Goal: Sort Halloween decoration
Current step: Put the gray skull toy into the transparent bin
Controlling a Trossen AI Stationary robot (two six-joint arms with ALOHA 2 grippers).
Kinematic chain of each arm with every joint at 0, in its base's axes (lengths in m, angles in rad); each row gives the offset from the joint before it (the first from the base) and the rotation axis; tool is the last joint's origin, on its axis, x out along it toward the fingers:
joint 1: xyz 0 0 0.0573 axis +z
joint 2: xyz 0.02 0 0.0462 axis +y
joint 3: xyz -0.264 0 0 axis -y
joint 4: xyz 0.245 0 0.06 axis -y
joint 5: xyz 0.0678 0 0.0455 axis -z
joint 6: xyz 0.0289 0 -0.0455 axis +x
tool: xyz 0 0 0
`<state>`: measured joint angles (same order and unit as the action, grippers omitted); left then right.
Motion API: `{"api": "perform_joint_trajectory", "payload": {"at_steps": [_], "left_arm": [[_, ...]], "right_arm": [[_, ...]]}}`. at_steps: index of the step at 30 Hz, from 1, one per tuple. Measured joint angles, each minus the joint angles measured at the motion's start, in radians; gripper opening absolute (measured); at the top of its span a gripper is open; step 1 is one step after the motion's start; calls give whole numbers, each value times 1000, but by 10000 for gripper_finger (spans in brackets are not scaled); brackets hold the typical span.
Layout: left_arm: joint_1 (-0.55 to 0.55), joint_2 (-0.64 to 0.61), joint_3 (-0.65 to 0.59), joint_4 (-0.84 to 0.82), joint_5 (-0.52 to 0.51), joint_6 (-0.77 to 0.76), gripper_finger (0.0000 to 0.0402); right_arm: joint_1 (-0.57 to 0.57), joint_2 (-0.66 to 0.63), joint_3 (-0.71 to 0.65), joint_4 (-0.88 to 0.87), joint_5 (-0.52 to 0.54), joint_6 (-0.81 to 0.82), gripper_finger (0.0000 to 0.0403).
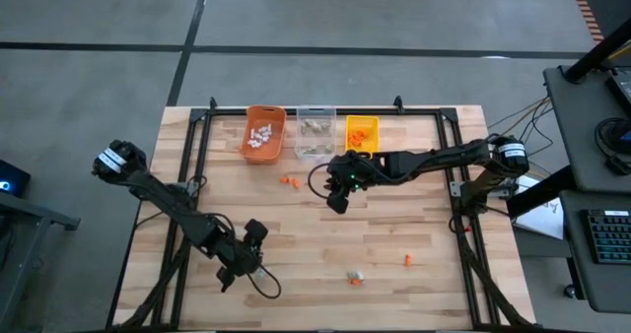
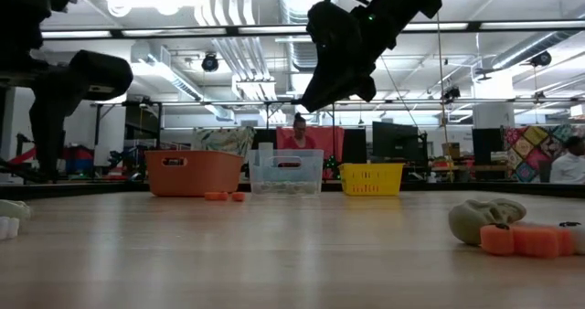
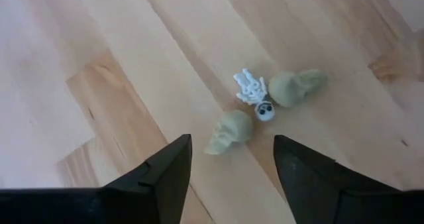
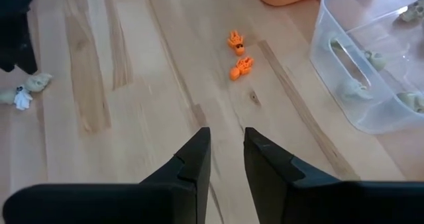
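The left gripper (image 3: 228, 177) hangs at the near left of the table (image 1: 424, 225) with fingers half open, empty, above two grey-tan skulls (image 3: 230, 131) and a white skeleton (image 3: 254, 95). The right gripper (image 4: 227, 164), fingers narrowly parted and empty, hangs mid-table near two orange trinkets (image 4: 237, 55) and the clear bin (image 4: 371, 58).

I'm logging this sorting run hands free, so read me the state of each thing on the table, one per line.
Left gripper: half open, empty, above two grey-tan skulls.
Grey-tan skulls: loose on the table beside a white skeleton.
Right gripper: fingers slightly apart, empty.
Orange trinkets: two loose near the bins.
Orange bin: holds white pieces.
Clear bin: holds grey-tan pieces.
Yellow bin: holds orange pieces.
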<state>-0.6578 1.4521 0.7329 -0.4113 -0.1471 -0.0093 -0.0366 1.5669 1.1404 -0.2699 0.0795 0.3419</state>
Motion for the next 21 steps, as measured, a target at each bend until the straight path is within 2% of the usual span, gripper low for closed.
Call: {"api": "perform_joint_trajectory", "payload": {"at_steps": [13,21], "left_arm": [[36,0,-36,57,-2,131,191],[36,27,-38,87,-1,160,191]], "right_arm": [[48,0,0,-1,0,52,75],[102,0,0,0,0,66,76]]}}
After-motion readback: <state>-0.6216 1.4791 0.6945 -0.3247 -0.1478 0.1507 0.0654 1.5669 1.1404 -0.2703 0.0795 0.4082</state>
